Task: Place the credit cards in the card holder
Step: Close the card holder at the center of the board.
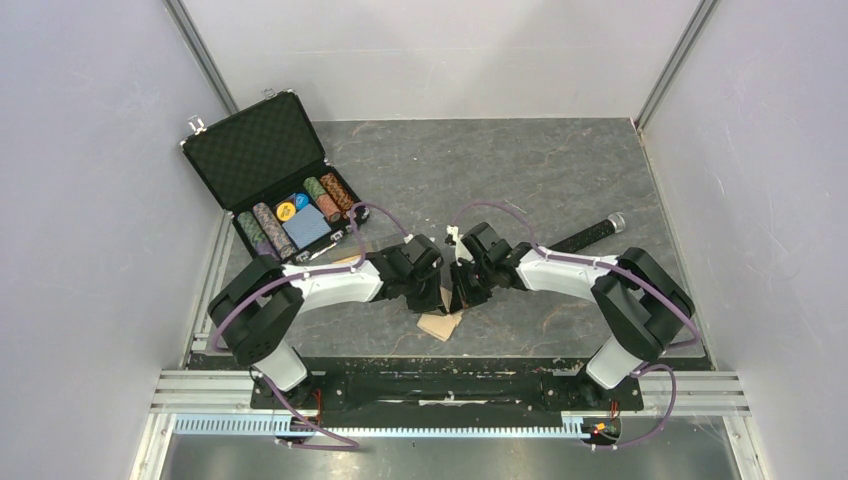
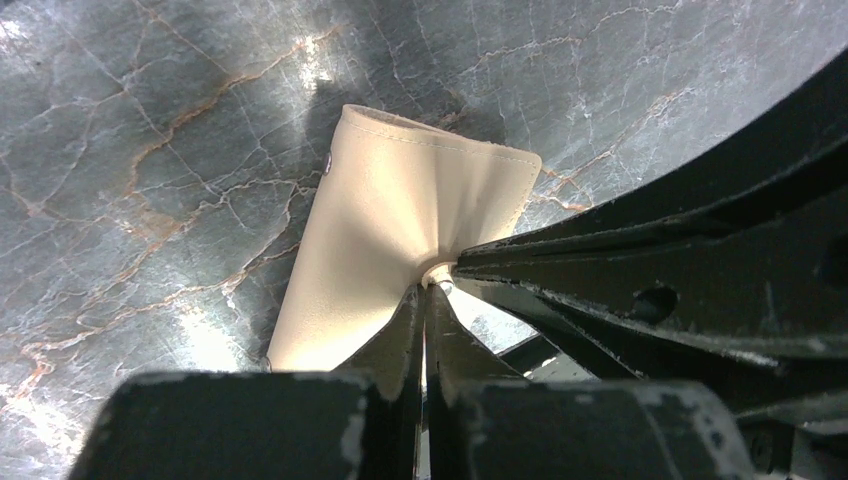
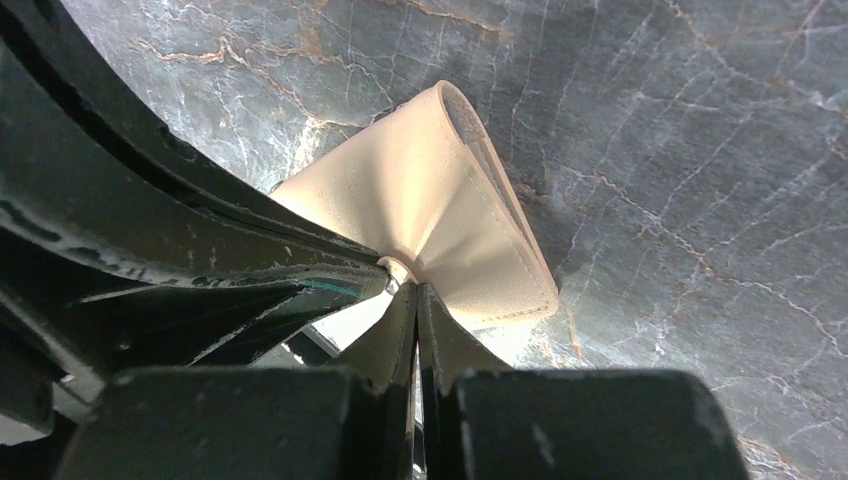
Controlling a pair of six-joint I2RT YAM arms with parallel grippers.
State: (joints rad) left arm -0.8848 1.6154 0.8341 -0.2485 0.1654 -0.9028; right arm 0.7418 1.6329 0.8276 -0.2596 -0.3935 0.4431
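Step in hand: handling of the card holder [image 2: 400, 200]. Both arms meet over the near middle of the table [image 1: 560, 160] and grip it together. In my judgement this is the closing step, pressing the holder's stud shut.
Next move calls for: opening both grippers to let go of the holder.
Left gripper [image 2: 428, 285]: clenched, its jaws pressed together with no gap, nipping the tan skin of the holder at a small round stud. The leather puckers toward the pinch.
Right gripper [image 3: 408, 285]: clenched likewise, nipping the holder at the same stud from the opposite side. The 2 sets of fingers almost touch.
Card holder, position: folded, held in the shared pinch with its rounded fold end farthest from the jaws. Whether its lower edge rests on the table I cannot tell.
Credit cards: none identified with confidence in any of the 3 views, and none is in either gripper.
Poker-chip case [image 1: 265, 160]: open at the far left, well apart from the work.
Dark rod [image 1: 590, 235]: lies beyond the right arm, untouched.
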